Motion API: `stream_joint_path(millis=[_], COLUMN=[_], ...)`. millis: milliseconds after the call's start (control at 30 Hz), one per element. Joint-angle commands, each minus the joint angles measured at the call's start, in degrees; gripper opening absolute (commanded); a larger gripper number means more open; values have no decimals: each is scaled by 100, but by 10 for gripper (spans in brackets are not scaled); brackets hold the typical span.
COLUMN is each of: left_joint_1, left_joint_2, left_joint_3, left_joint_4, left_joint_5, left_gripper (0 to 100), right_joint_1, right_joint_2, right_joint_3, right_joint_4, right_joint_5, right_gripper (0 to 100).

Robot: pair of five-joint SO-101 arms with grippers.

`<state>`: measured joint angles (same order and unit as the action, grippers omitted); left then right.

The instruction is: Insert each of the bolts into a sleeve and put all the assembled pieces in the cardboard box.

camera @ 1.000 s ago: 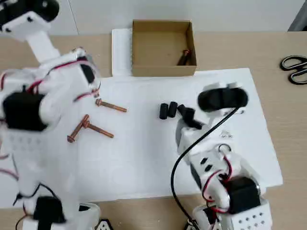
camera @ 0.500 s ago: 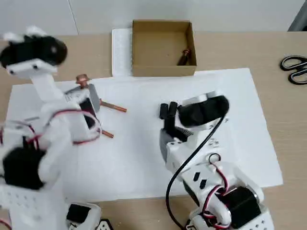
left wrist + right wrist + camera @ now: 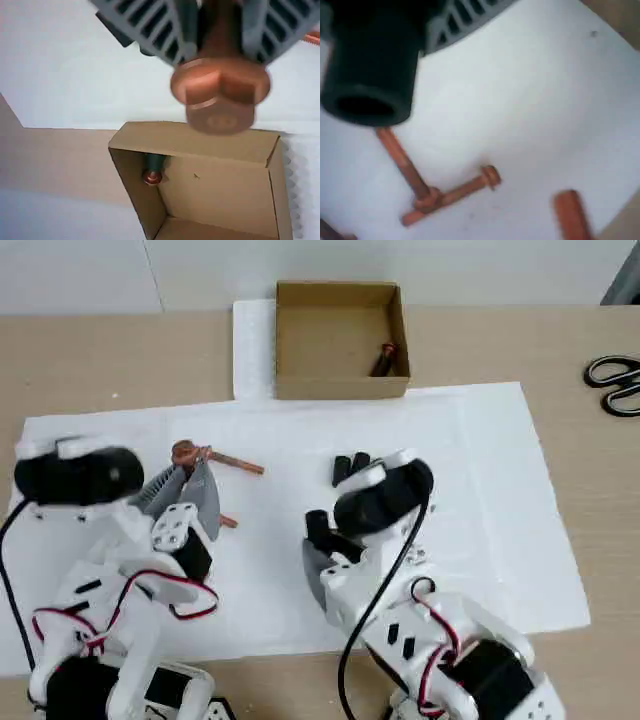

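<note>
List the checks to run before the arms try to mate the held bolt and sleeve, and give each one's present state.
1. Left tool shut on the bolt: ok, the head juts out past the fingers.
2. Right tool shut on the sleeve: ok, its open bore faces outward.
3. Bolt shank free for insertion: cannot tell, it runs back between the fingers.
4. Bolt lined up with the sleeve bore: not ok, the two are apart in the high view.
5. Cardboard box open to receive: ok, one assembled piece lies in a corner.
</note>
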<state>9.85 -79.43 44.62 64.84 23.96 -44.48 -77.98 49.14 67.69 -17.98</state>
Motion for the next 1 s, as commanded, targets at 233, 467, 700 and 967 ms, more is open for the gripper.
stream_joint_path(millis=[233,467,700,967], left_joint_1=[475,712,721,1451], left_joint_2=[-229,-229,-185,-185], left_joint_3=[13,4,13,57], left_joint_4=[-220,-387,-993,-1002], left_joint_5=[615,862,870,1081], left_gripper=[5,5,5,5], right_joint_1=[-470,-497,-514,-620], right_joint_2=[-1270,-1499,-1499,-1464], right_joint_3=[1345,1758,1793,2119], right_joint_4=[-1235,-1358,-1358,-1956], right_joint_5=[1433,1442,1433,1442], right_gripper=[3,3,3,3])
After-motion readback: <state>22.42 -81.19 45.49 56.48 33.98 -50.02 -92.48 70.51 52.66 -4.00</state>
